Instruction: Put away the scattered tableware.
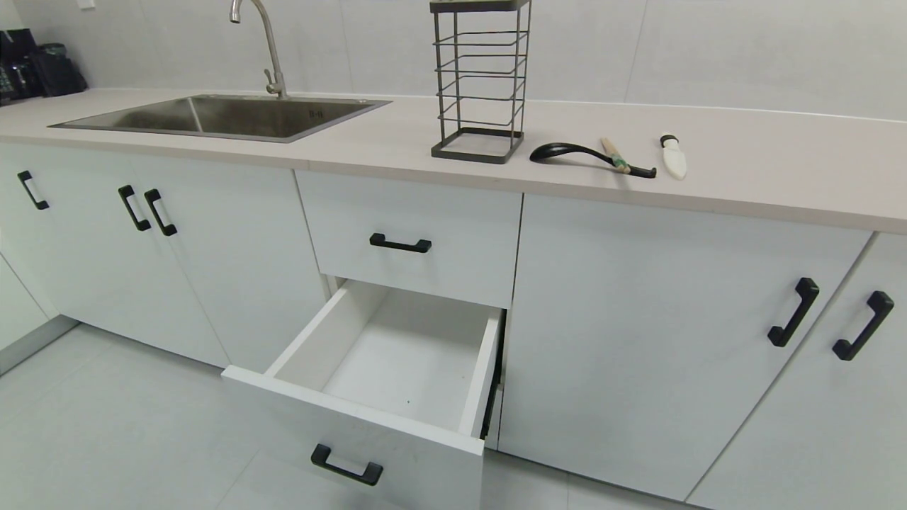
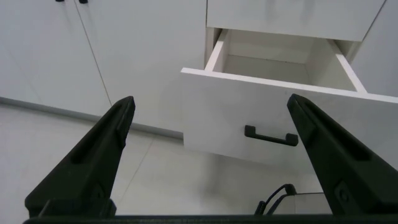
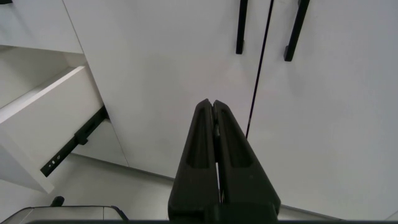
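On the countertop, right of a wire rack, lie a black ladle, a wooden-handled utensil crossing its handle, and a small white knife with a black end. Below, the lower drawer stands pulled out with nothing inside. My left gripper is open, low in front of that drawer, its fingers spread wide. My right gripper is shut with nothing in it, facing the white cabinet doors right of the drawer.
A black wire rack stands on the counter between the steel sink with its tap and the utensils. The upper drawer is closed. Cabinet doors with black handles flank the drawers. Grey floor tiles spread below.
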Motion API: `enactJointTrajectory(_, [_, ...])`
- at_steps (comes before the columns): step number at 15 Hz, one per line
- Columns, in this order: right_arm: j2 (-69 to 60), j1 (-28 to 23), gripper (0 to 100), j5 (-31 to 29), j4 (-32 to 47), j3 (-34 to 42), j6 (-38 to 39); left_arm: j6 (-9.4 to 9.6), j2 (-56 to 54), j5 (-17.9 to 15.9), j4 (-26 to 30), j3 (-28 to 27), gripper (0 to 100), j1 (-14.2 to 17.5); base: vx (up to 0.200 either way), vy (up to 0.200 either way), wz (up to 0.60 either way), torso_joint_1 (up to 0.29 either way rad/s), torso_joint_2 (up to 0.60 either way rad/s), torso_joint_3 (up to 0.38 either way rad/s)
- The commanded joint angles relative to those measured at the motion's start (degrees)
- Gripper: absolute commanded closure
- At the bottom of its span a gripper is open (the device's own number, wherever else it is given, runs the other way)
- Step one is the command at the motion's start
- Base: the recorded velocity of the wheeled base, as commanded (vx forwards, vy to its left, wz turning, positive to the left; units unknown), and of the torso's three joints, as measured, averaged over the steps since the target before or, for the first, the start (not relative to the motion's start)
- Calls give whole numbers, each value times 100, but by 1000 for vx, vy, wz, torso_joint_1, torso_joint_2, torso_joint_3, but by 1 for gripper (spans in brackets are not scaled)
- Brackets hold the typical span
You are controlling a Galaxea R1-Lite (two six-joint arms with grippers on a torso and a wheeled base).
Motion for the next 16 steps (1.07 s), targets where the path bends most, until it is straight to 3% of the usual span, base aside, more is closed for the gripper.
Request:
enactJointTrajectory(1, [0, 0, 100, 2, 0, 1, -1, 12, 13, 43, 1, 0, 0, 0, 0, 0, 0, 0, 0, 0])
enactJointTrajectory(3, [0, 0, 100, 2, 0, 1, -1, -15, 13, 51, 1, 0, 0, 0, 0, 0, 0, 0, 0, 0])
enactJointTrajectory(9, [0, 0, 100, 2, 0, 1, -1, -6, 13, 51, 1, 0, 0, 0, 200, 0, 0, 2, 2, 2])
enactJointTrajectory(16, [9, 0, 100, 2, 0, 1, -1, -6, 13, 51, 1, 0, 0, 0, 0, 0, 0, 68, -51, -12])
